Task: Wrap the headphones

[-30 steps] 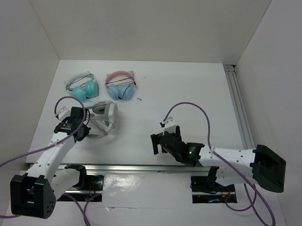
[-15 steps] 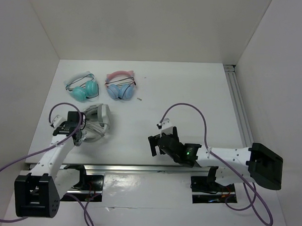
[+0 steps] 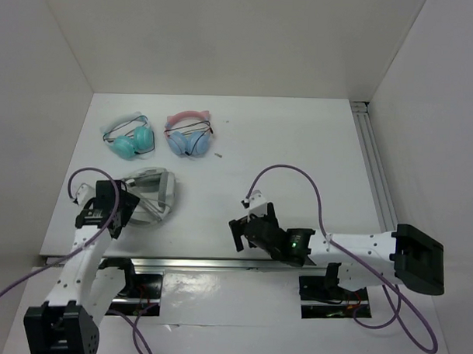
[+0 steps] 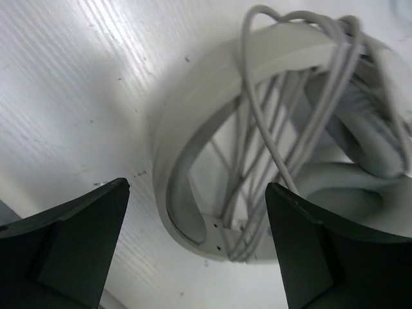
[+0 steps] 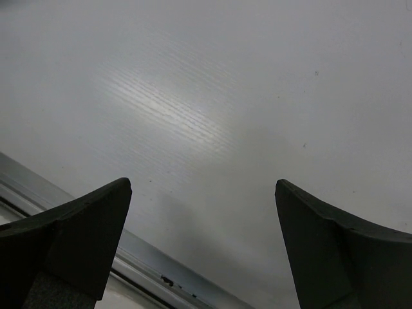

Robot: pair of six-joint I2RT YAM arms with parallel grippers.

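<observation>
Two hands [image 4: 196, 190] [image 5: 203, 183] open, headphones [image 4: 193, 84] cable-wrapped

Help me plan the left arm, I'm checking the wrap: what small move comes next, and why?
Probably draw the left gripper back toward its base. Its jaws stand open and apart from the headphones, which lie on the table with the cable looped across the headband, so the wrap looks finished.
</observation>
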